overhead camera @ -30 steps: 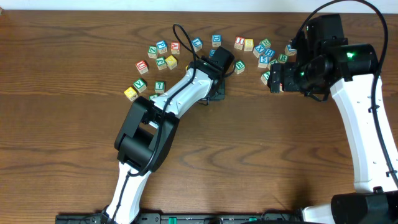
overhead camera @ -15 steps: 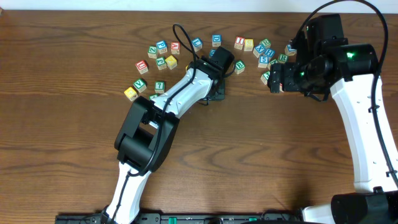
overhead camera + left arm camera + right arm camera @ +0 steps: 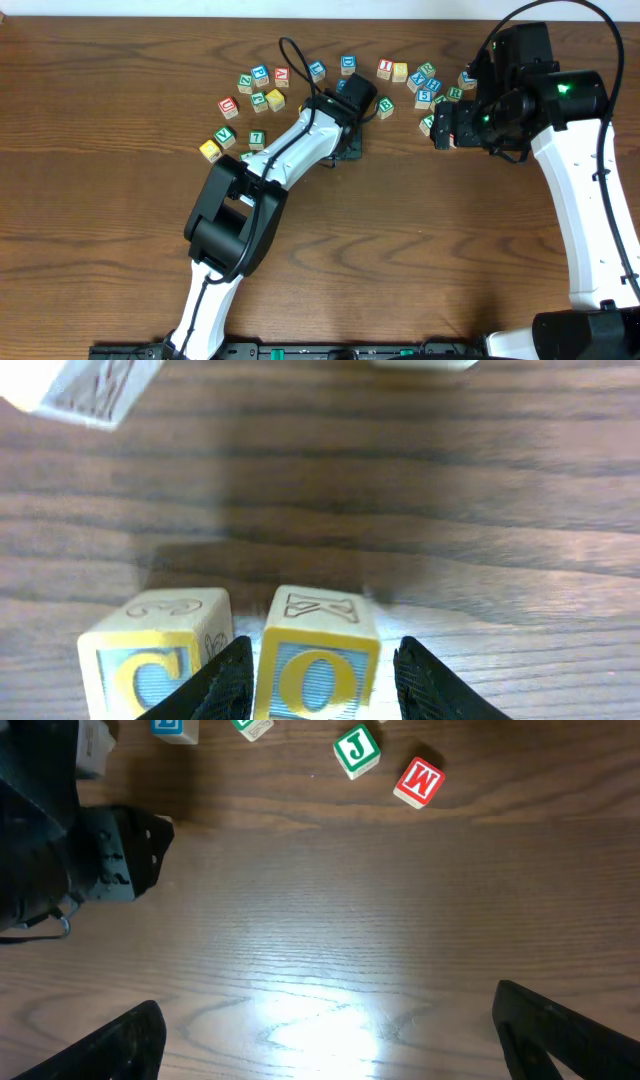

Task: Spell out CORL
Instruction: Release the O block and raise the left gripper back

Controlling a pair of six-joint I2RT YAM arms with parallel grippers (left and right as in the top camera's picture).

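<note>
Wooden letter cubes, row in progress. Placed: C cube (image 3: pixel 155 660) and O cube (image 3: pixel 318 660), upright side by side on the table (image 3: pixel 400 510) near its middle. Left gripper (image 3: pixel 318 682) straddles O, fingers (image 3: pixel 228 682) loosely spread (gap on one side). Right gripper (image 3: pixel 345 1040) splayed wide, holding nothing. Outstanding: R and L, presumably among the scattered cubes (image 3: pixel 259 73) at the far side. About half done.
</note>
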